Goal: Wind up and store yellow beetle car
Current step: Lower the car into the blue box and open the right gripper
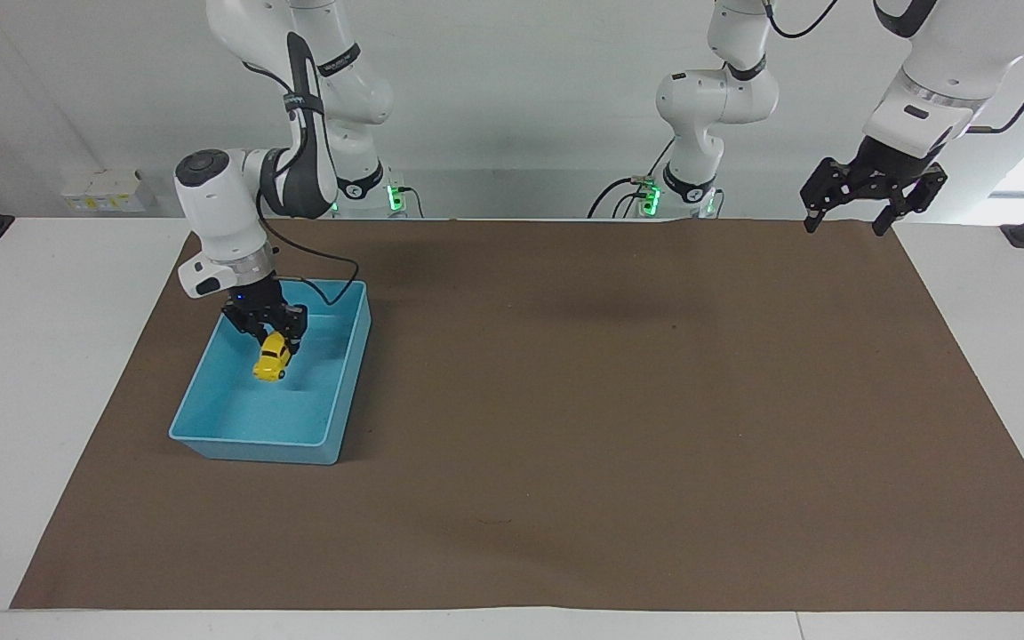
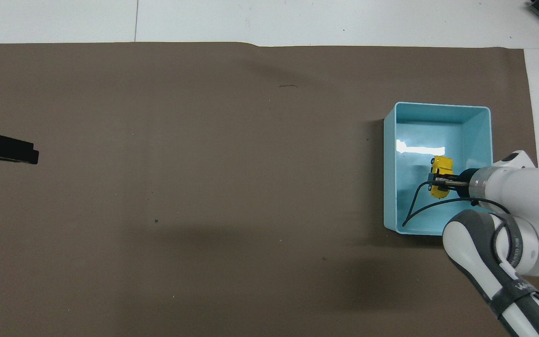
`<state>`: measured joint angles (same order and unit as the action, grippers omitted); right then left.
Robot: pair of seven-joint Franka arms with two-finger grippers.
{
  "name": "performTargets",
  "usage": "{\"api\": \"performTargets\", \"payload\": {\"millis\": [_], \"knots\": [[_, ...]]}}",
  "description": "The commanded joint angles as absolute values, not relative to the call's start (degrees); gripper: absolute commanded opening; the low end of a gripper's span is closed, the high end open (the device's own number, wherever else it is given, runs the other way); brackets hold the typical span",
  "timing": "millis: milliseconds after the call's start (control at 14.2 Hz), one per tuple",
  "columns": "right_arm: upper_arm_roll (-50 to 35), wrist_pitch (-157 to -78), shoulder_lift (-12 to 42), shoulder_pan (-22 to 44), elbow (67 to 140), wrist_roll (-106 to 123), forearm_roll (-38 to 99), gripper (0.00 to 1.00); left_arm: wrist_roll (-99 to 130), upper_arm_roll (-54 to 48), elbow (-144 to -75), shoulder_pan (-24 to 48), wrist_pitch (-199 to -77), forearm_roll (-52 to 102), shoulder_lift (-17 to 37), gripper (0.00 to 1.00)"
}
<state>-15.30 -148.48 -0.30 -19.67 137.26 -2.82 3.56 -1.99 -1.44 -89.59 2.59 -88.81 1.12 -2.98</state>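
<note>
The task looks nearly done; the right gripper [image 1: 274, 341] has its jaws clenched on the yellow beetle car [image 1: 272, 358], holding it roughly level inside the light blue tray [image 1: 250, 441] by the tabletop's edge at the right arm's end; whether it touches the floor I cannot tell; only letting go appears left. The car is glossy and rounded; the tray is smooth and rectangular; the brown mat [image 1: 619, 400] is matte. The left gripper [image 1: 857, 218] waits over the mat's side edge, jaws released.
</note>
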Motion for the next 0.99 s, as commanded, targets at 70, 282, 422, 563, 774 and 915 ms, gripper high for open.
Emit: {"api": "performTargets", "payload": {"millis": [70, 282, 422, 563, 774, 915], "knots": [[-15.8, -153.8, 0.7, -20.0, 140.9, -0.6, 4.7, 0.0, -2.5, -1.8, -89.2, 1.9, -87.7, 0.8, -3.5, 1.0], [-15.8, -154.1, 0.7, -20.0, 140.9, 3.9, 4.7, 0.0, -2.6, -1.8, -89.2, 1.9, -87.7, 0.8, -3.5, 1.0], [-15.8, -154.0, 1.0, -20.0, 140.7, 6.8, 4.7, 0.01, -2.6, -1.8, -89.2, 1.9, -87.7, 0.8, -3.5, 1.0], [-15.8, -154.0, 1.0, -19.3, 140.6, 6.3, 4.7, 0.68, -2.5, -1.8, -89.2, 1.9, -87.7, 0.8, -3.5, 1.0], [-15.8, -153.3, 0.3, -18.9, 140.3, 6.2, 4.7, 1.0, -2.5, -1.8, -89.2, 1.9, -87.7, 0.8, -3.5, 1.0], [-15.8, -151.7, -1.7, -18.8, 139.5, 6.1, 4.7, 1.0, -2.6, -1.8, -89.2, 1.9, -87.7, 0.8, -3.5, 1.0]]}}
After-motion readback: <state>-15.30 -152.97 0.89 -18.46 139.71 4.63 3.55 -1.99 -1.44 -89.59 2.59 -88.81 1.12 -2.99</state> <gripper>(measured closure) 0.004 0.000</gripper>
